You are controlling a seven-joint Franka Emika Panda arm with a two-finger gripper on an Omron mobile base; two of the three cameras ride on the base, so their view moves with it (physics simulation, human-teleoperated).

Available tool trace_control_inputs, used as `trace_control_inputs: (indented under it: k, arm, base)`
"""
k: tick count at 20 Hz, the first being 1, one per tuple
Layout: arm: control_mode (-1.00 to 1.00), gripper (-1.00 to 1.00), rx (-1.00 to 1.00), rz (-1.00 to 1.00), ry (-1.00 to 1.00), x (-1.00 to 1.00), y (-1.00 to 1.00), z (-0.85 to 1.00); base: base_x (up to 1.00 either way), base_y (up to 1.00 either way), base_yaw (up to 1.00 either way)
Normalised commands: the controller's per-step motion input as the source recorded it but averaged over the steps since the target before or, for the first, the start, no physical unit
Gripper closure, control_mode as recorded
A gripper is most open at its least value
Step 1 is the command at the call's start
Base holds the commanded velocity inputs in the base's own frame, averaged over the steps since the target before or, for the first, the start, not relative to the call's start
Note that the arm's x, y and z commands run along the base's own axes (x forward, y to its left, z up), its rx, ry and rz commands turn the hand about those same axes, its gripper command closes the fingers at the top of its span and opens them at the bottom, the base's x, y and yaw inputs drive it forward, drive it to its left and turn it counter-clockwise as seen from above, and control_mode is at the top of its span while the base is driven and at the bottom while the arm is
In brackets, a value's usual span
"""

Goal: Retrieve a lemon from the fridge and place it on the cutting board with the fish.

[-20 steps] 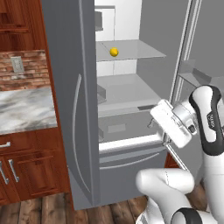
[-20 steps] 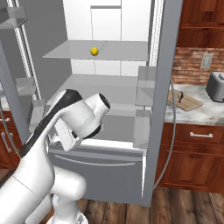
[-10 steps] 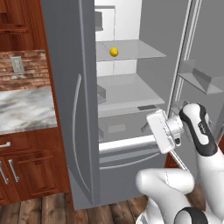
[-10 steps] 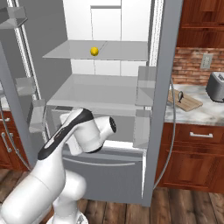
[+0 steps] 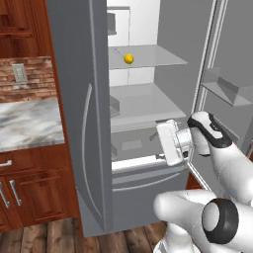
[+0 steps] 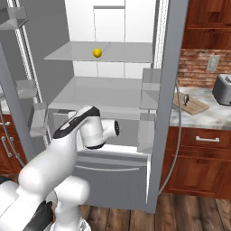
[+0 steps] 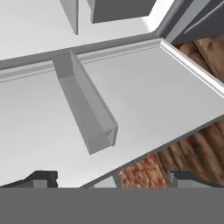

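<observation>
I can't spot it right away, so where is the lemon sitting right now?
The lemon sits on the upper glass shelf inside the open fridge, toward the shelf's left in the left base view, well above the gripper.

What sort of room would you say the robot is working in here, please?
A home kitchen, rendered: an open fridge with a lemon on its shelf, wooden cabinets under a marble counter, and a toaster against brick.

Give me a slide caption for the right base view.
Fridge open, lemon on upper shelf, arm low; fish waits on cutting board.
</observation>
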Motion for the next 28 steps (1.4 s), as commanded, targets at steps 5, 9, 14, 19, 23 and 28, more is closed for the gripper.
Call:
trace_control_inputs:
  k: [5,9,14,19,23,28]
  arm:
    - [-1.00,-1.00,0.01,0.10,-0.02,0.59,0.34,-0.26]
    - [-1.00,-1.00,0.00,0.11,-0.09,0.32,0.44,-0.12]
    - [-1.00,-1.00,0.03,0.07,-0.13,0.35,0.31,-0.08]
    - [-1.00,-1.00,0.02,0.04,-0.11,0.24,0.44,-0.27]
    - [-1.00,-1.00,0.00,0.00,-0.11,0.05,0.55,-0.31]
    - [-1.00,-1.00,0.00,0.00,-0.08,0.24,0.41,-0.14]
  base:
    - [0.00,0.00,0.00]
    - [0.00,0.00,0.00]
    - [0.00,0.00,0.00]
    - [0.00,0.00,0.00]
    - [0.00,0.00,0.00]
    - [0.00,0.00,0.00]
